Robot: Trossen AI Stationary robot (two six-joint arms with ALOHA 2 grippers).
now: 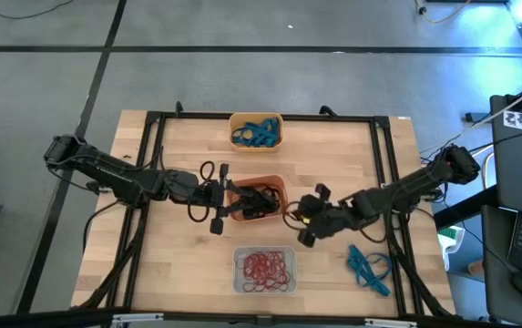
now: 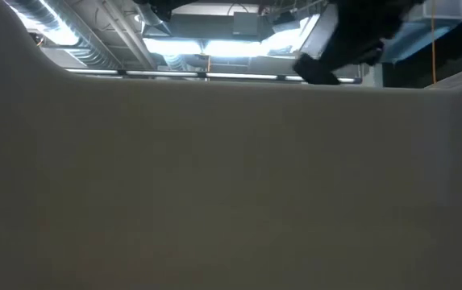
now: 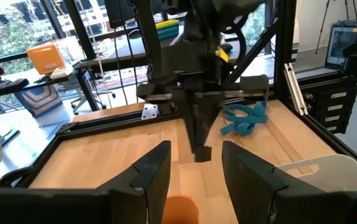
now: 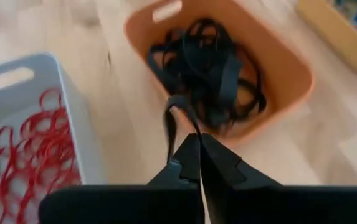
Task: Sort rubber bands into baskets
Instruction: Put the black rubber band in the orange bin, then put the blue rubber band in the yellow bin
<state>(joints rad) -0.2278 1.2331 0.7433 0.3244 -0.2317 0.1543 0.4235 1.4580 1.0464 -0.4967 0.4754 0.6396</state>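
Three baskets stand in a row down the table's middle. The yellow basket (image 1: 256, 130) at the far edge holds blue rubber bands, the orange basket (image 1: 279, 187) holds black ones (image 4: 212, 68), and the white basket (image 1: 265, 271) holds red ones (image 4: 28, 149). My right gripper (image 1: 299, 220) hovers just right of the orange basket, slanting down, shut on a black rubber band (image 4: 173, 115). My left gripper (image 1: 227, 202) is open at the orange basket's left end. That basket's rim (image 3: 181, 210) shows low between its fingers (image 3: 150, 171); whether they touch it I cannot tell. My right gripper pinches one black rubber band at its end (image 4: 194, 132) between the tips of its two shut fingers (image 4: 218, 165), coming from the table's right and slanting down. The thin loop hangs slack from the tips toward the orange basket's open top.
A loose pile of blue rubber bands (image 1: 368, 264) lies on the wood near the table's right front corner. A black frame rail (image 1: 270, 117) runs around the table top. The white basket's wall (image 2: 231, 177) fills most of the low view.
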